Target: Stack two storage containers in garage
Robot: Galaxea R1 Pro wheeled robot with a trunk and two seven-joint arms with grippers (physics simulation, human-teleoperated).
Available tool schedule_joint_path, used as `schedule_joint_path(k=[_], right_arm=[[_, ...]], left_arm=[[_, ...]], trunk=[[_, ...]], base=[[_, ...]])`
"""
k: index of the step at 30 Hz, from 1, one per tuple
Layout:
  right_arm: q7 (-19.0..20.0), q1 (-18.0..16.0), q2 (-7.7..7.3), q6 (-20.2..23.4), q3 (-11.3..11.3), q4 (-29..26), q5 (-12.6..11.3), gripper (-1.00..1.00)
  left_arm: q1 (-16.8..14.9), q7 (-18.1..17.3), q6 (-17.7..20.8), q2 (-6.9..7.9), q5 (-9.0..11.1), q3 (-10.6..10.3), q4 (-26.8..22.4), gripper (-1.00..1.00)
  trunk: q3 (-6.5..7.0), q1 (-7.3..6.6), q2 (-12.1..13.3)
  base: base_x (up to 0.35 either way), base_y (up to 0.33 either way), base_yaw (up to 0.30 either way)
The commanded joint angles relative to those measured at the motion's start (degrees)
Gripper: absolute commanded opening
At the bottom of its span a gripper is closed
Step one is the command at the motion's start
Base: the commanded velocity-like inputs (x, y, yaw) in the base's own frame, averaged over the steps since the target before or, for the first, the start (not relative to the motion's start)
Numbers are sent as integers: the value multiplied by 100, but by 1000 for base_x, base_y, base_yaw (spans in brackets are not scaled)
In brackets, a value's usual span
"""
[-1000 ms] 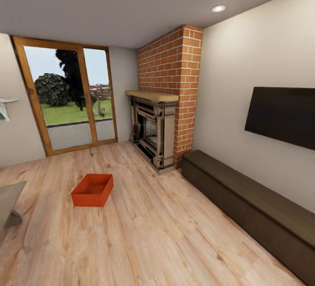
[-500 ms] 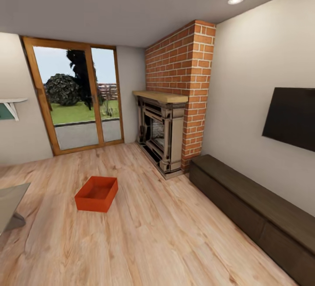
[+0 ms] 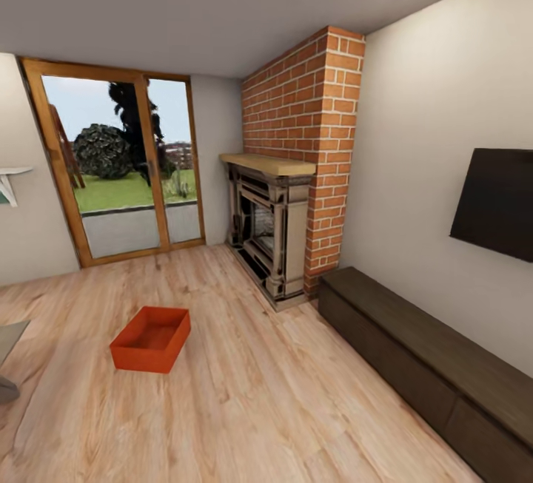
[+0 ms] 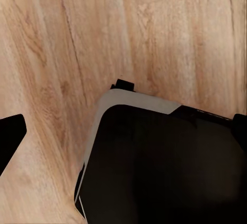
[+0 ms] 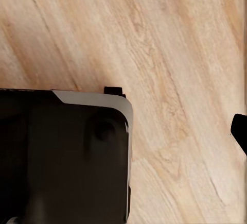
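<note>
One red-orange storage container (image 3: 151, 338) lies open-topped and empty on the light wood-plank floor (image 3: 259, 394) of the living room, left of middle in the head view. My left gripper (image 4: 123, 136) hangs open over the planks beside my dark base (image 4: 164, 167). Its fingertips (image 4: 10, 136) sit at the two side edges of the left wrist view. My right gripper (image 5: 123, 134) also hangs over the planks, with nothing in it. One of its fingertips (image 5: 241, 131) shows at the frame edge; the other is lost against my base (image 5: 62, 152).
Wood-framed glass doors (image 3: 122, 165) stand behind the container. A fireplace (image 3: 270, 228) with a brick chimney (image 3: 303, 113) juts out to the right of them. A low dark cabinet (image 3: 429, 357) runs under a wall TV (image 3: 496, 202). A glass table corner (image 3: 7, 342) shows at far left.
The head camera has swung a little left, then back right and slightly forward, so the whole room has shifted in the picture. The container has stayed in its place on the planks.
</note>
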Motion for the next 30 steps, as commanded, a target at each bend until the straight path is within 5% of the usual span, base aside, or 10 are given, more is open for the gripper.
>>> schedule_joint_path(k=[1,30], right_arm=[[-2,-5,2,-31,49,17,-49,100],[5,-4,22,-10,52,17,-45,100]], left_arm=[[-1,12,0,0,19,8,-1,100],[-2,11,50,12,28,10,-1,100]], trunk=[[-2,5,-3],[-2,5,-3]], base=[[307,-145,0],[313,-79,0]])
